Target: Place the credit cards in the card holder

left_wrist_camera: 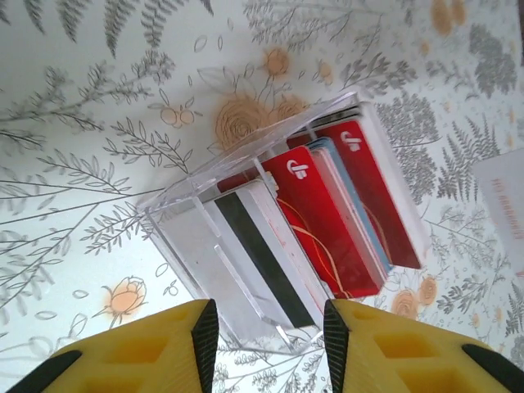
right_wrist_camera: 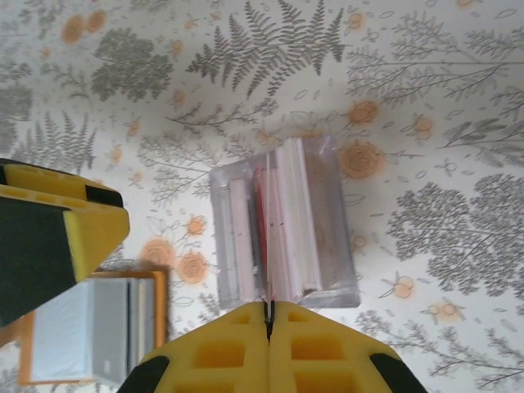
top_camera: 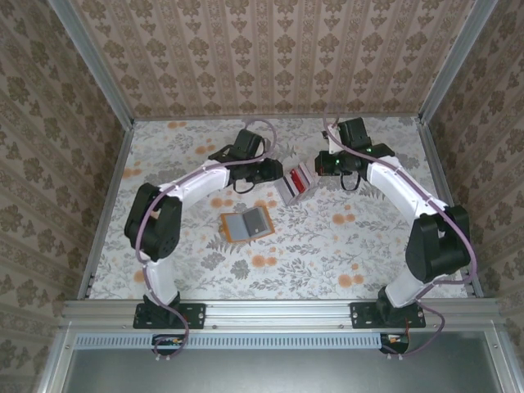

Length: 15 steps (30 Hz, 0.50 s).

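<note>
Cards (left_wrist_camera: 327,221) stand edge-up in the clear stand (left_wrist_camera: 188,237), at twelve o'clock from the parted left gripper (left_wrist_camera: 270,327); the right gripper (right_wrist_camera: 268,315), farther off, is clenched, perhaps nipping one.

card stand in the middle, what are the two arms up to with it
Both arms are over the clear stand, which holds the cards upright in its slots. The left fingers hang open above one end. The right fingers are shut well above the cards; whether they pinch one is unclear. The wallet lies open nearer the arm bases, apart from the stand.
</note>
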Each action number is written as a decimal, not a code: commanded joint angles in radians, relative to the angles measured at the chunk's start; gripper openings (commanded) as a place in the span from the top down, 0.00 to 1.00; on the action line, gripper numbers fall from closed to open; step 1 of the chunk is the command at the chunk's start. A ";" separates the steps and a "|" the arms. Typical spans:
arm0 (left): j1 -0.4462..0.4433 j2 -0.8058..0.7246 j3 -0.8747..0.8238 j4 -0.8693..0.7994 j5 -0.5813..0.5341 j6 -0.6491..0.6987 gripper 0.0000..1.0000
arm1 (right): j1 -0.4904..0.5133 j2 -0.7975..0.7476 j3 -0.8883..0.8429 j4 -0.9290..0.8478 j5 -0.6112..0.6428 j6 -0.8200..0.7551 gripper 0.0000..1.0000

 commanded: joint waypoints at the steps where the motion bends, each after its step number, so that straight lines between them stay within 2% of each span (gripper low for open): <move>1: 0.015 -0.074 -0.078 -0.037 -0.060 0.045 0.58 | -0.001 -0.066 -0.079 0.128 -0.129 0.074 0.94; 7: 0.030 -0.223 -0.260 -0.038 -0.139 0.040 0.58 | 0.042 -0.085 -0.203 0.337 -0.290 0.162 0.94; 15: 0.045 -0.421 -0.474 -0.107 -0.231 0.009 0.58 | 0.178 -0.051 -0.304 0.514 -0.320 0.248 0.94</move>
